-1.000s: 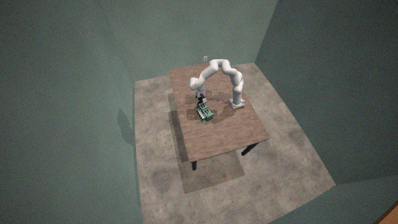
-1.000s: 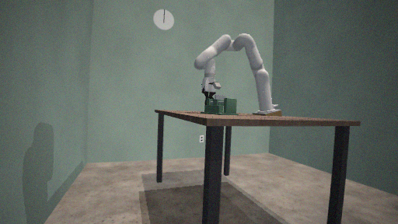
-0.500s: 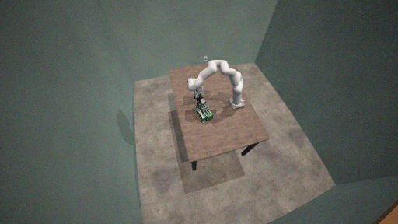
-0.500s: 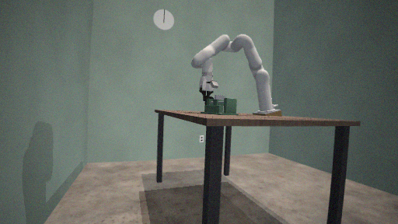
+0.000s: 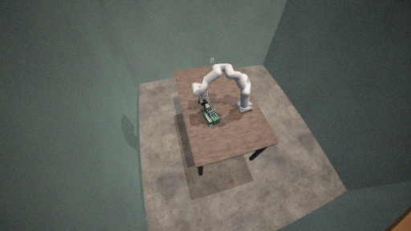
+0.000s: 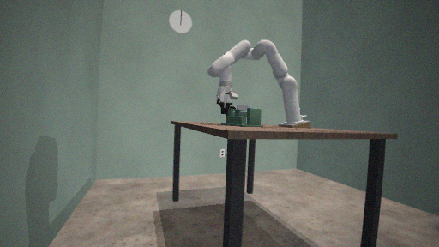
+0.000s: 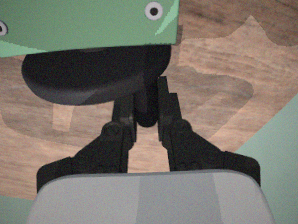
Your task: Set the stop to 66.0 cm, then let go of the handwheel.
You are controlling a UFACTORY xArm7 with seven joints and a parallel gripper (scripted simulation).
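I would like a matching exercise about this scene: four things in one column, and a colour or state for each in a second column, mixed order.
Column one:
1. black round handwheel
2. brown wooden table
3. green metal stop device
4. gripper

Column two:
A. stands on dark legs
B. shut on the crank handle
C. sits on the table, near the arm's white base
D. dark disc under the green plate

Pairs: 1-D, 2-A, 3-C, 4-B
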